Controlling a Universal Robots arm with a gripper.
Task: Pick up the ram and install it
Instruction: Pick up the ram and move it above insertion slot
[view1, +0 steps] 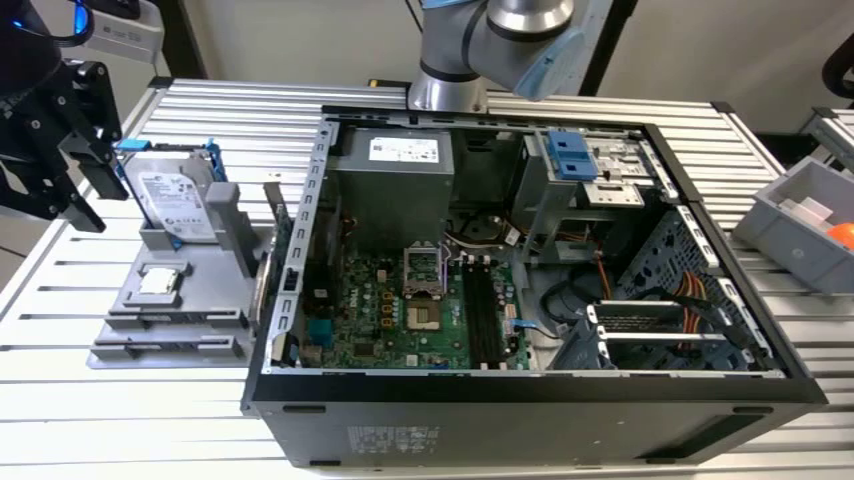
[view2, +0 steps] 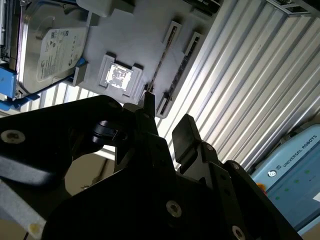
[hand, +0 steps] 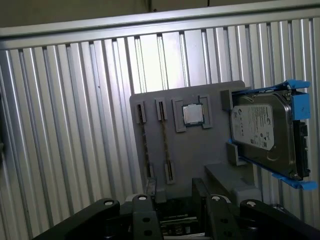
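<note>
In the first wrist view the gripper (hand: 175, 191) has its two fingers spread wide, and nothing is between them. In the exterior view it hangs up high at the far left, over the edge of the ribbed metal surface (view1: 80, 400). To the exterior view's right of it, and lower down, sits a gray holder (view1: 194, 300). A silver hard drive (view1: 174, 195) in a blue frame stands at the far end of the holder. A small square chip (view1: 158, 283) lies in the middle, and two long grooves (view1: 167, 347) run across the near end. In the first wrist view a thin dark line stands on its edge in each groove, side by side. I think the ram (hand: 164, 142) is the one in the groove next to the chip, but I cannot tell for sure which line it is. It is well apart from the gripper. Its long side points straight at the gripper, like a road going away from it. The gap between the fingers looks lined up across its thin side. Further right is the open computer case (view1: 534, 388), with the green board (view1: 387, 320) inside and long black slots (view1: 481, 310) on it. I cannot tell if anything sits in those slots. At the far right is a gray bin (view1: 787, 215).
</note>
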